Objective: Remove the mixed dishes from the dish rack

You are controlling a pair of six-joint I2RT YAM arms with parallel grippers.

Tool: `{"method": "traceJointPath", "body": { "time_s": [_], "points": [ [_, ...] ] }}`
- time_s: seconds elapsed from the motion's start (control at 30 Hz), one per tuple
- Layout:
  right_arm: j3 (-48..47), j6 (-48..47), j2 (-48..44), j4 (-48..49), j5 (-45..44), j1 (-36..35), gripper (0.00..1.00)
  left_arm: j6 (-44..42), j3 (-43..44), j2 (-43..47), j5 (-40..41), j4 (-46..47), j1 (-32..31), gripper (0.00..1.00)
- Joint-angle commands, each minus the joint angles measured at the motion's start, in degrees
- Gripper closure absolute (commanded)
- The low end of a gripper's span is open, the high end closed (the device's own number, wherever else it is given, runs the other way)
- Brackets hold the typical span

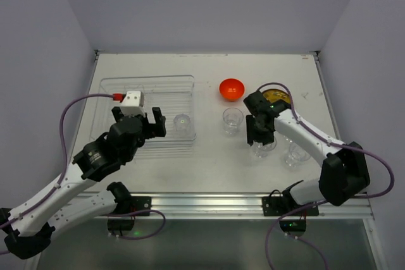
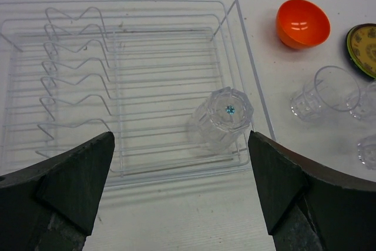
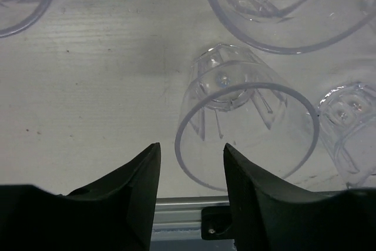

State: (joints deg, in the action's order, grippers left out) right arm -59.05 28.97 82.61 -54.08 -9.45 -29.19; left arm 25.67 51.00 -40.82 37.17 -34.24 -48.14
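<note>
Right wrist view: the right pincer [image 3: 191, 148] hangs partly spread just above the counter [image 3: 88, 86], and the rim of a clear glass [image 3: 247, 116] passes loose between its fingers, with other glasses [image 3: 346, 127] close around. The left pincer [image 2: 180, 136] hangs spread wide over the near edge of the dish rack [image 2: 147, 57], where one upturned glass [image 2: 223, 116] stands near the right wall. The orange bowl [image 2: 302, 23] sits on the counter beyond the rack's right side.
</note>
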Motion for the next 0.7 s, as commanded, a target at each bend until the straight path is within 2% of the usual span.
{"method": "traceJointPath", "body": {
  "time_s": [0.0, 0.07, 0.17, 0.2, 0.27, 0.4, 0.5, 0.57, 0.67],
  "points": [
    [-4.6, -0.8, -6.8, -3.6, -0.5, 0.2, 0.5, 10.9, 1.6, -2.4, -1.6, -0.4, 0.1, 0.0],
    [-5.9, -1.5, -11.5, -5.4, -0.3, 0.1, 0.46, 14.6, 1.6, -5.1, -2.8, 0.2, 0.1, 0.0],
    [-6.8, -3.0, -16.9, -6.6, -1.1, 0.2, 0.34, 23.6, 3.7, -11.1, -2.7, -2.7, 0.1, 0.0],
    [-6.8, -3.5, -20.4, -6.3, -1.4, 0.2, 0.22, 26.5, 4.4, -13.0, -3.1, -3.5, 0.1, 0.0],
    [-6.4, -4.7, -23.4, -4.9, -2.3, 0.2, 0.03, 26.8, 6.6, -18.1, -4.4, -3.5, 0.1, 0.0],
    [-4.8, -4.9, -29.9, -1.0, -2.9, 0.3, 0.01, 25.8, 11.2, -27.8, -4.2, -3.7, 0.1, 0.0],
    [-2.0, -5.9, -32.8, 1.4, -2.4, 0.3, 0.01, 25.4, 14.2, -31.9, 0.3, -4.5, 0.2, 0.0],
    [-0.8, -6.0, -35.1, 1.9, -2.1, 0.3, 0.01, 25.7, 16.0, -33.7, 2.6, -5.9, 0.2, 0.04],
    [-0.1, -6.4, -37.7, 2.0, -0.8, 0.3, 0.01, 26.1, 16.5, -36.7, 3.0, -5.2, 0.7, 0.05]
  ]
}}
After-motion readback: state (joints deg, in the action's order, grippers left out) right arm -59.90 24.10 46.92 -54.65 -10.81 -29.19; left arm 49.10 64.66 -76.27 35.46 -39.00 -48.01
